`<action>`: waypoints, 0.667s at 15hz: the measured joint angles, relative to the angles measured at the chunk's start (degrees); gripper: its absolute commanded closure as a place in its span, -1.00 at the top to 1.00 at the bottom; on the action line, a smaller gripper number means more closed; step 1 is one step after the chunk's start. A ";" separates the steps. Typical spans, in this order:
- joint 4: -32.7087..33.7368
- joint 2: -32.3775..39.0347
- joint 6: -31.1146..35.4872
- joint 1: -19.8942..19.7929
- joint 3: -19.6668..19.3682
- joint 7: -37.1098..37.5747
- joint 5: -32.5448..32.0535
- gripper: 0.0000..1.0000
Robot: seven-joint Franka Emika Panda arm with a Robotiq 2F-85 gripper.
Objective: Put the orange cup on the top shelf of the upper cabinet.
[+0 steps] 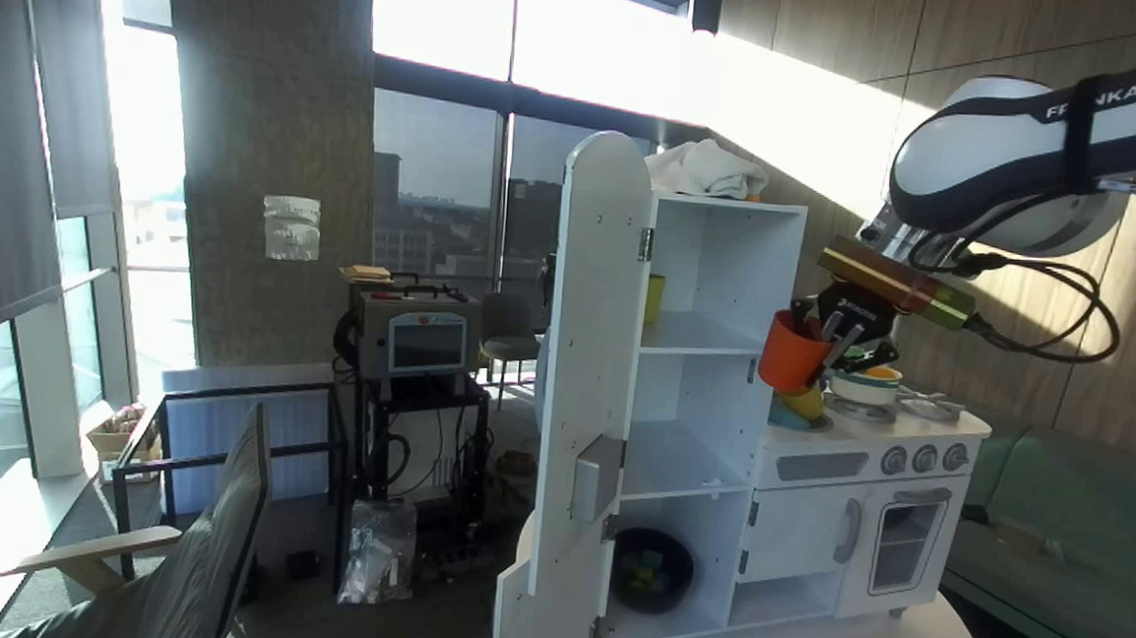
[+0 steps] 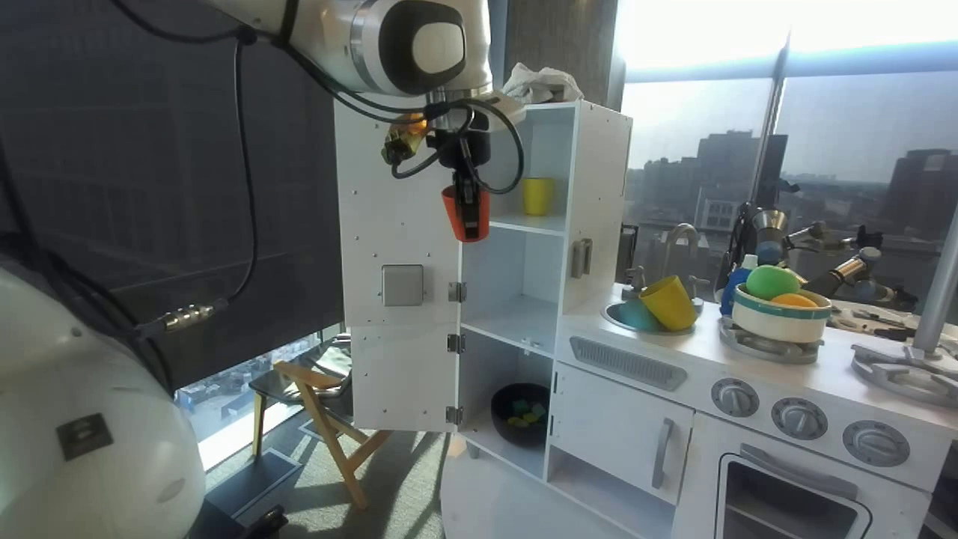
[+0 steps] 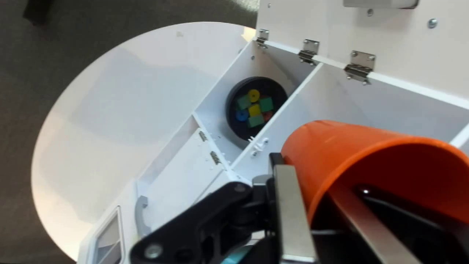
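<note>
Wrist view gives me the orange cup (image 3: 326, 154) between three and four o'clock of the frame, mouth towards my lens, the jaws narrow and pinching its wall, one side inside and one outside. At ten o'clock from the cup lies a black bowl (image 3: 269, 86) of coloured bits (image 3: 254, 110), at the bottom of the cabinet (image 2: 605, 172), and the round bench (image 3: 102, 139) spreads at nine. In an exterior view the cup is in mid-air, slightly tilted, in front of the cabinet; from it the top shelf (image 1: 710, 336) is at nine o'clock, the open door (image 1: 591, 340) farther out the same way. How near cup and shelf are, I can't tell. In an exterior view I see a yellow cup (image 2: 538, 196) upright on that shelf, between two and three o'clock from mine, with a white cloth (image 2: 542, 84) on the cabinet at one. At four, a second yellow cup (image 2: 670, 303) leans in the sink (image 2: 612, 323) beside a teal thing (image 2: 638, 318); at three o'clock from that sits a pot (image 2: 775, 322) on a burner (image 2: 748, 350), a green thing (image 2: 773, 283) and an orange thing (image 2: 795, 299) inside.
</note>
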 measured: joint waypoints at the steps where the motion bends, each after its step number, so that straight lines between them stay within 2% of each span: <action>1: 0.04 0.09 2.60 0.69 0.59 0.00 1.27 -0.89; 6: 1.52 4.40 15.52 2.14 1.94 0.05 4.33 -0.87; 10: 5.82 10.88 22.98 2.13 1.88 0.26 5.31 -0.88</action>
